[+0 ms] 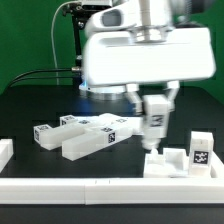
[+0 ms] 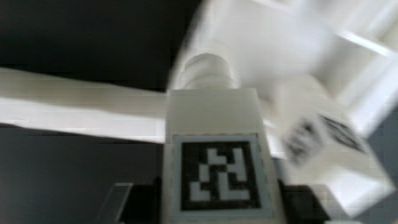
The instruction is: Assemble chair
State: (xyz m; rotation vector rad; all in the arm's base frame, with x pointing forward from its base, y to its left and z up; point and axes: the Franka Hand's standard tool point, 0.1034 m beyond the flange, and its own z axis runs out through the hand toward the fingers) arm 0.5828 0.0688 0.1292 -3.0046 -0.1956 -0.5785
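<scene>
The two fingers (image 2: 128, 207) are clenched partway closed on a white blocky plastic chair part (image 1: 153, 120) that carries a black-and-white square tag. The part hangs upright between them, just above the black worktop (image 1: 30, 115). In the wrist view the tag faces the camera and the part fills the gap between the fingers. Directly below it lies a low white plastic piece (image 1: 165, 163); it is not clear whether the two touch. Just beside that piece, toward the exterior view's right, stands a white tagged block (image 1: 201, 150). Toward the exterior view's left, a cluster of long white tagged bars (image 1: 85, 137) lies flat on the worktop, close to one another. A low white wall (image 1: 100, 186) runs along the worktop's near edge.
</scene>
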